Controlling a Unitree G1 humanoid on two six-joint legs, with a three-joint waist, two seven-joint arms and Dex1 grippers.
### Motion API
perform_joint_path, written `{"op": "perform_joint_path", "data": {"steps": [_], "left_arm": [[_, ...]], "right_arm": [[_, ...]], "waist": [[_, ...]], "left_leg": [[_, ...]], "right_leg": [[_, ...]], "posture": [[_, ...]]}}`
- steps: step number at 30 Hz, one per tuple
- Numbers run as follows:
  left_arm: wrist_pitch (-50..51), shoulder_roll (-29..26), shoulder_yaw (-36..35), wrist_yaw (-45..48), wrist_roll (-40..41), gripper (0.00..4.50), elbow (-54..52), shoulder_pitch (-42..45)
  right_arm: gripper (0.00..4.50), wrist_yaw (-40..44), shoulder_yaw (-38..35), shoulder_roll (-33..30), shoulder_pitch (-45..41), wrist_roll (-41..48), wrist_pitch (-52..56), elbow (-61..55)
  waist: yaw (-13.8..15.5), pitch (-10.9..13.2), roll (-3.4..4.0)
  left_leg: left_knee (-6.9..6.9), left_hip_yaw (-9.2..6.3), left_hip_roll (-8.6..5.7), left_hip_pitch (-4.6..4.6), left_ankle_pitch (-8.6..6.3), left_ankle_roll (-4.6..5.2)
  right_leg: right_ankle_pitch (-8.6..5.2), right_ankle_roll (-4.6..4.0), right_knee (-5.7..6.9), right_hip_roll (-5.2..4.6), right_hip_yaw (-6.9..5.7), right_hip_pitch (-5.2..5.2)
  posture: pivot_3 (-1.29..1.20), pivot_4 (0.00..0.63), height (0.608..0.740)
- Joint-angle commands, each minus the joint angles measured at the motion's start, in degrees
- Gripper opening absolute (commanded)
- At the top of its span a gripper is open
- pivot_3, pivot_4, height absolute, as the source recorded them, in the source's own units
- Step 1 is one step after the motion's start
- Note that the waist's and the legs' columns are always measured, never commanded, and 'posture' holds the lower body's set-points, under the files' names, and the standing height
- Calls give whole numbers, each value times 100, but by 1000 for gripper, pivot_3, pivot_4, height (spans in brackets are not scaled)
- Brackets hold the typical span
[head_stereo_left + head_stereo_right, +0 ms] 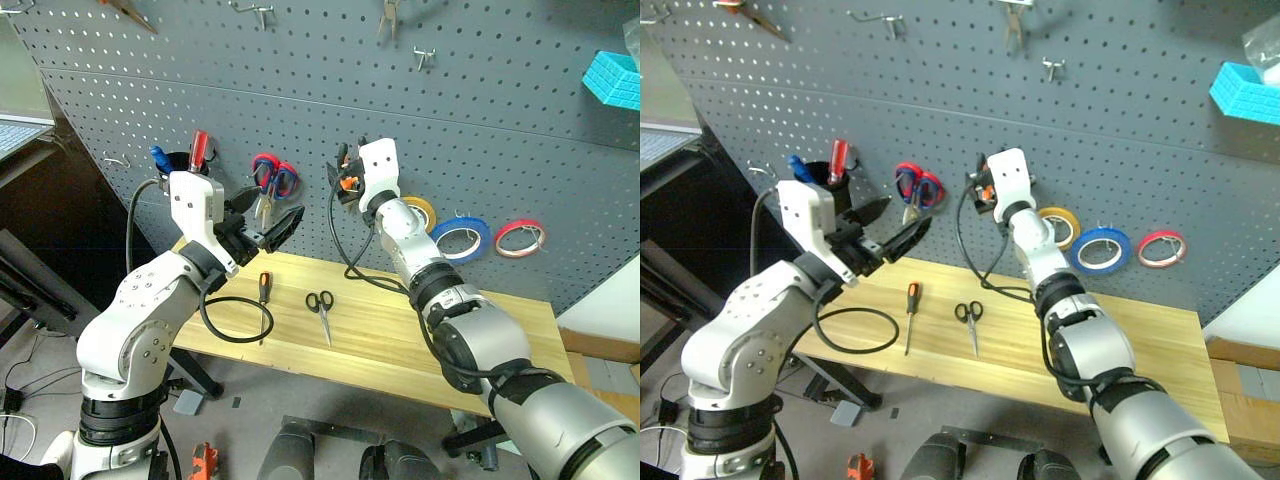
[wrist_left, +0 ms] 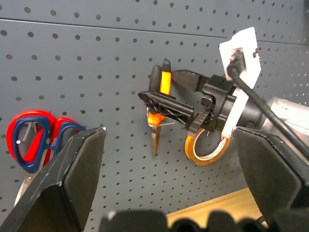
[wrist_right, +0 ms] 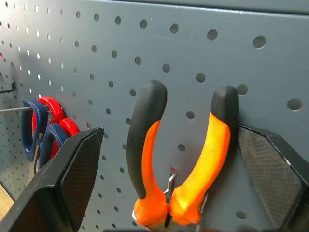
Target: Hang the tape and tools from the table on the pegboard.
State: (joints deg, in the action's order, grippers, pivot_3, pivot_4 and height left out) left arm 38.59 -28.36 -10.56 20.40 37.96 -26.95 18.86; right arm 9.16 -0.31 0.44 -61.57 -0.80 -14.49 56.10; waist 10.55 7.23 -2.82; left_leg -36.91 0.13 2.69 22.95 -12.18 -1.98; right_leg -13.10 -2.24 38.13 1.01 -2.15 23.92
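The orange-handled pliers [image 3: 145,145] hang on the dark grey pegboard [image 1: 500,130], handles up. My right gripper [image 1: 345,180] stands open at them, one finger on each side of the handles. The blue tape [image 1: 438,243] hangs on the pegboard further right, between a yellow roll [image 1: 428,208] and a thin red roll [image 1: 520,238]. On the wooden table [image 1: 420,345] lie the small black scissors [image 1: 321,303] and the short screwdriver [image 1: 264,288]. My left gripper [image 1: 268,218] is open and empty, held above the table's left end and pointing at the board.
Red-and-blue scissors [image 1: 275,180] hang left of the pliers. A black cup [image 1: 180,160] holding a red-handled screwdriver [image 1: 199,148] sits further left on the board. A black cable [image 1: 235,320] loops over the table's left part. A blue basket [image 1: 610,80] hangs at upper right.
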Motion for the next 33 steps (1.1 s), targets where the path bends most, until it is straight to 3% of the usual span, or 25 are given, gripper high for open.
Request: {"op": "perform_joint_path", "data": {"steps": [1, 5, 9, 13, 20, 27, 33], "left_arm": [[121, 164, 59, -246, 97, 4500, -573, -239], [287, 505, 249, -803, -120, 4500, -944, -748], [285, 1053, 674, -1667, -839, 4500, -852, -1234], [128, 1575, 1087, -2216, -1559, 4500, -151, -1299], [49, 2752, 1126, -3197, -2363, 4500, 1727, -749], [109, 3452, 985, -3709, -2737, 4500, 2921, -257], [76, 3797, 830, -4165, -2800, 4500, 3515, -14]], "right_arm": [[4471, 518, 101, -204, 548, 208, 610, -1645], [4471, 1136, 344, -541, 1456, 400, 1791, -3695], [4471, 2006, 598, -1210, 2325, 752, 2917, -5556], [4471, 2896, 845, -1852, 2991, 1068, 3288, -6360], [4471, 4217, 1276, -2649, 3758, 1217, 2761, -6407], [4471, 5000, 1574, -2904, 4024, 1069, 2053, -5861], [4471, 5115, 1604, -2842, 3865, 1036, 1861, -5576]], "waist": [[-4, 0, 0], [-41, 10, 16], [-93, 31, 51], [-210, 57, 93], [-537, 144, 125], [-784, 241, 109], [-896, 317, 91]], "left_leg": [[1, 0, 4, 2, 0, 0], [4, 2, 11, 5, 0, 0], [0, 3, 9, -3, -1, 1], [-3, 6, 5, -23, 0, 2], [-2, 1, -9, -39, 2, 5], [8, 3, -10, -20, -1, 9], [9, 0, -9, -14, -1, 9]], "right_leg": [[0, 0, -4, -2, 1, 0], [-1, 2, -7, -19, 11, 1], [-3, 3, -12, -24, 10, -10], [-23, -28, -13, -19, 4, -26], [-25, -30, -15, -9, -9, -41], [-10, 13, -38, -6, -9, -36], [-10, 15, -38, -5, -12, -30]], "posture": [[303, 59, 740], [275, 78, 740], [225, 106, 740], [191, 124, 740], [124, 160, 740], [90, 180, 740], [57, 187, 740]]}}
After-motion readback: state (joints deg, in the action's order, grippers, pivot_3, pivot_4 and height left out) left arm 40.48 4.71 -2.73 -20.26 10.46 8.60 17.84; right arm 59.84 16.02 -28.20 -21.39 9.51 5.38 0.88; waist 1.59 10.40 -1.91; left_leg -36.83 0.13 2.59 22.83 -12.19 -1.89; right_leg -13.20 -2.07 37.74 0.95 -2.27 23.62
